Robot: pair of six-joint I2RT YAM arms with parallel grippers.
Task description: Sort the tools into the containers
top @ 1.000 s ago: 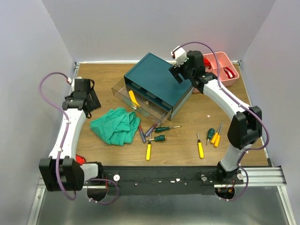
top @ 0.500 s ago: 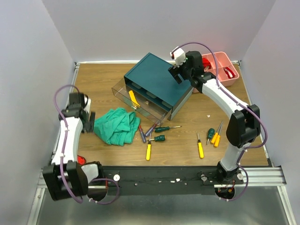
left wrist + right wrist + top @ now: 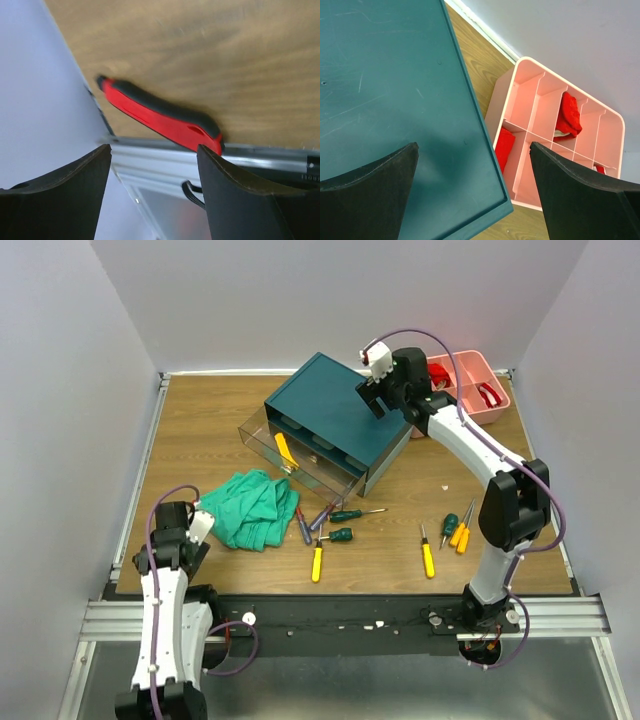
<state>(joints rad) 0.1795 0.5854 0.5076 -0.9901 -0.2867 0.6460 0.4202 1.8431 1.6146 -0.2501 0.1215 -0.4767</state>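
Observation:
The dark teal box (image 3: 335, 420) stands at the back centre, its top filling the left half of the right wrist view (image 3: 395, 100). One clear drawer (image 3: 262, 439) is pulled out with a yellow screwdriver (image 3: 286, 450) inside. Several screwdrivers lie in front: a red-and-blue one (image 3: 303, 525), green ones and yellow ones. My right gripper (image 3: 372, 398) (image 3: 472, 150) is open and empty above the box's right corner. My left gripper (image 3: 172, 540) (image 3: 152, 160) is open and empty, low at the near-left corner, beside a red-and-black handled tool (image 3: 160, 115).
A crumpled green cloth (image 3: 250, 508) lies left of the screwdrivers. A pink divided tray (image 3: 465, 385) (image 3: 545, 135) with red items stands at the back right, next to the box. The aluminium rail (image 3: 165, 165) runs along the near table edge under the left gripper.
My left arm has pulled back from the far left of the table to the near-left corner. My right gripper has barely shifted above the teal box.

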